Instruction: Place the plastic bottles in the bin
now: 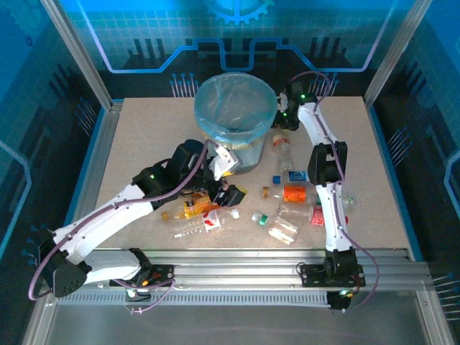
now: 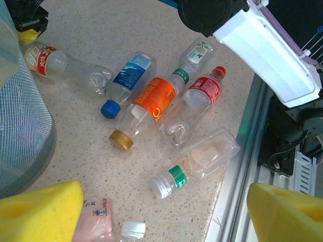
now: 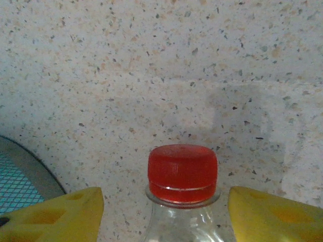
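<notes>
Right wrist: my right gripper [image 3: 164, 201] wide around red-capped bottle [image 3: 182, 171]; left gripper [image 2: 164, 201] wide, empty; plastic bottles [image 1: 295, 193] unbinned, six o'clock of bin [image 1: 208, 108].

Speckled beige tabletop [image 1: 136, 144] w/ alu rails [image 1: 237, 260] at near edge, blue circuit-print panels [image 1: 144, 29] behind + both sides, bluish light.
</notes>
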